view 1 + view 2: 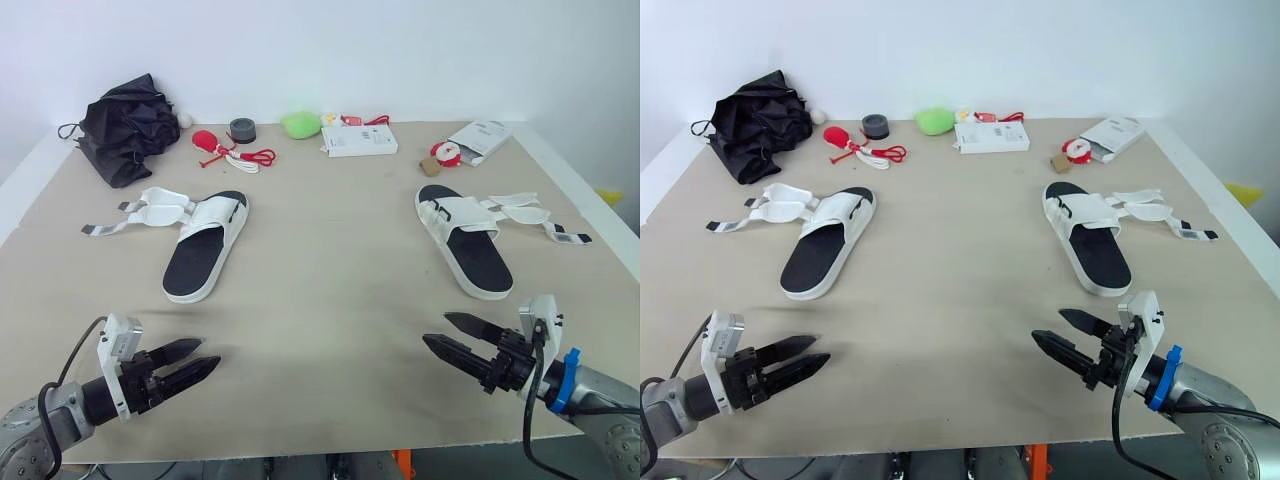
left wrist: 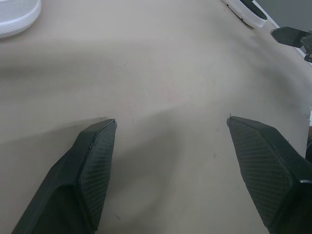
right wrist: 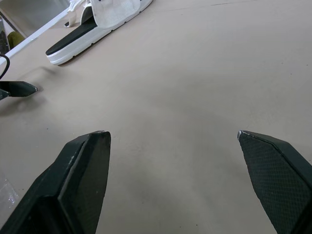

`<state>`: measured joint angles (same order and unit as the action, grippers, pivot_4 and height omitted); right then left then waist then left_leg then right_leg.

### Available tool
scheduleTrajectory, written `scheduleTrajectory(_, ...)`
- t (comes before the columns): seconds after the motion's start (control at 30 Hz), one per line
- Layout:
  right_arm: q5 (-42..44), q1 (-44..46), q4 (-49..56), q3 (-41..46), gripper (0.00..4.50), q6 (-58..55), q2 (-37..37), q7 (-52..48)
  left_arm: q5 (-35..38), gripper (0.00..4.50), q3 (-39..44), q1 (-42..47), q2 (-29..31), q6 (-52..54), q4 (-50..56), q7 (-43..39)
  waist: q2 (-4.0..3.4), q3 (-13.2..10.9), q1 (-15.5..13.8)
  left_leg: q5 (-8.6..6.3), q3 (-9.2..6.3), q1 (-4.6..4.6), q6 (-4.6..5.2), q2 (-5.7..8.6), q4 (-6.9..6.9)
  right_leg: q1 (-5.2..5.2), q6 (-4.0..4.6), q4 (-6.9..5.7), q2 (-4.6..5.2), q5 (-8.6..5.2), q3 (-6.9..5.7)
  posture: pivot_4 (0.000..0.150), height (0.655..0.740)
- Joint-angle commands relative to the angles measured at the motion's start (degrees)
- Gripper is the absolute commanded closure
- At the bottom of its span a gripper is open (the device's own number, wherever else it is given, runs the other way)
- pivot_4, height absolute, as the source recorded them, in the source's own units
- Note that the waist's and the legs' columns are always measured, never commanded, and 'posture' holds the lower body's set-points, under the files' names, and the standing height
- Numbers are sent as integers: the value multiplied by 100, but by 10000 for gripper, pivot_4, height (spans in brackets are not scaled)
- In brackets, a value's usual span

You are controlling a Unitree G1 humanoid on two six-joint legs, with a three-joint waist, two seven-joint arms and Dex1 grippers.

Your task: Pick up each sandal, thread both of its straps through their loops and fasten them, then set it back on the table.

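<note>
Left gripper (image 1: 206, 355) and right gripper (image 1: 437, 329) hover low over the table's (image 1: 330, 290) near edge, fingers spread, holding nothing. Farther out lie the left sandal (image 1: 205, 245) and right sandal (image 1: 466, 240), well apart (straps splayed outward, unfastened).

We list: right gripper (image 3: 172, 133), fingers (image 3: 83, 180) spread wide above bare beige tabletop (image 3: 195, 73); one white sandal (image 3: 78, 36), black footbed, well apart; left gripper (image 3: 13, 90), tip showing.
</note>
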<state>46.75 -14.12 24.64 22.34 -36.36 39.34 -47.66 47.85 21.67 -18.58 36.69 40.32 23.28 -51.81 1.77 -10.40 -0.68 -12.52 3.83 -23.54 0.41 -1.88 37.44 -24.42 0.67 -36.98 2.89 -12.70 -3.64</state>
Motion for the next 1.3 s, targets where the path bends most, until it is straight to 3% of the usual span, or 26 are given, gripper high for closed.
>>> scheduleTrajectory(0.03,21,66,71,29,0,-1,71,-11,176,7652,-28,101,46,20,78,-87,0,0,0,0,0,0,0,0,0,0,0,0,0,0,0,1500,7400)
scheduleTrajectory(0.27,55,78,166,55,0,-59,30,114,895,7652,-205,815,200,384,130,-527,0,0,-1,1,-2,-1,1,0,2,3,-1,-1,-2,0,-2,1500,7400)
scheduleTrajectory(0.4,235,228,309,291,0,-130,37,345,770,7652,-742,1949,179,-25,333,-1006,0,0,-7,-1,0,-2,3,2,2,3,-1,-1,-4,0,0,1500,7400)
scheduleTrajectory(0.53,-102,1057,-74,172,0,-89,-48,1064,846,7652,-1144,3027,6,-77,259,-1111,0,2,-20,6,1,-3,14,8,16,9,-22,0,-23,16,7,1500,7400)
scheduleTrajectory(0.8,-1332,2705,-1698,-752,0,210,-212,1628,-413,7652,-1960,4246,-504,-1050,-1023,-1231,1,3,17,1,42,15,29,10,10,9,-49,-2,-46,40,52,1500,7400)
scheduleTrajectory(1.0,-1864,3633,-3099,-840,0,708,-292,1688,-1355,7652,-2466,4795,-894,-1660,-1898,-997,1,3,18,-15,64,2,49,15,11,-6,-52,0,-37,40,72,1500,7400)
scheduleTrajectory(1.3,-2429,4525,-4496,-1046,0,1296,-351,1405,-1982,7652,-2696,5023,-1219,-1962,-2334,-787,0,3,35,-19,82,6,57,22,20,-7,-74,1,-29,52,91,1500,7400)
